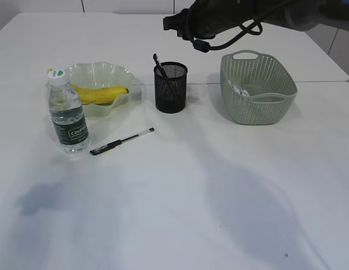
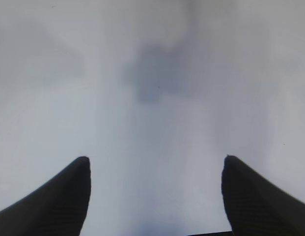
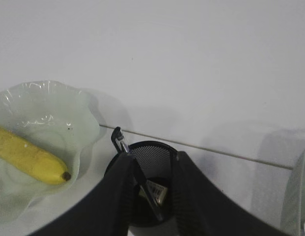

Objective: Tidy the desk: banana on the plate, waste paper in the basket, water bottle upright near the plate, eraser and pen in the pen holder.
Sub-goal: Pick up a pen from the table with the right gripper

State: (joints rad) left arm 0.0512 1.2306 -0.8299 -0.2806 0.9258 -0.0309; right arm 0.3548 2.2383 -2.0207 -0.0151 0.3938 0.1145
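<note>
The banana lies in the plate. The water bottle stands upright just left of the plate. The pen holder holds one pen that leans left, and the eraser lies at its bottom. A second pen lies on the desk in front. The waste paper sits in the basket. My right gripper is open, above the holder's mouth, with the leaning pen beside its left finger. My left gripper is open and empty over bare desk.
The right arm reaches in from the top right, above and behind the pen holder. A seam between two tabletops runs behind the holder. The left arm does not show in the exterior view.
</note>
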